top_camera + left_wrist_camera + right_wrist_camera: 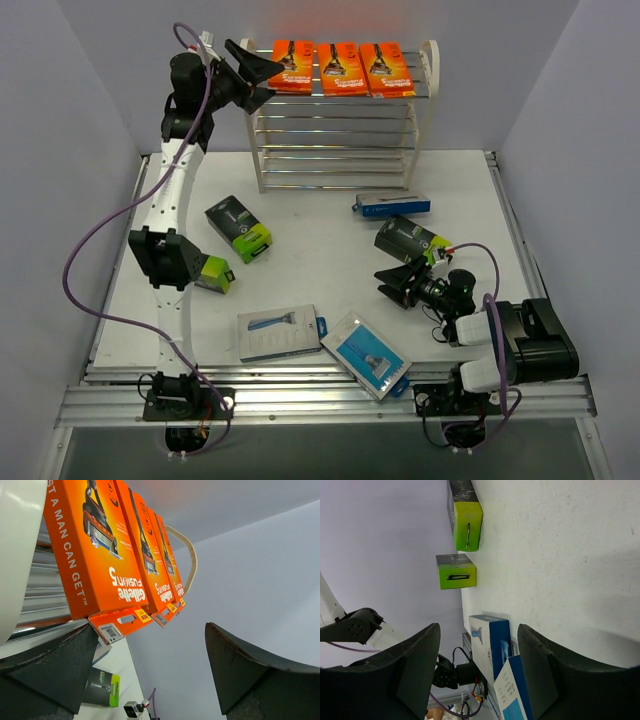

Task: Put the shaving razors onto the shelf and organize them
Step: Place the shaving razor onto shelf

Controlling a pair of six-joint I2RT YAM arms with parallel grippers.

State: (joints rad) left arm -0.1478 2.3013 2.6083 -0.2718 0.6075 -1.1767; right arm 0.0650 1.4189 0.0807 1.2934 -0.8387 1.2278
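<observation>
On the top tier of the shelf, three orange cards are seen side by side.
Just beside the shelf's top left corner, the left gripper is held spread wide with nothing in it, close to the leftmost card. Six packs are scattered over the table in front of the shelf. Of the black-and-green boxes, one is set before the shelf's left side, one farther out and partly hidden by the left arm, and one before the right side. Of the blue packs, one is laid just before the shelf's right foot and two farthest from it. The right gripper is held partly spread and empty, beside the right-hand box.
</observation>
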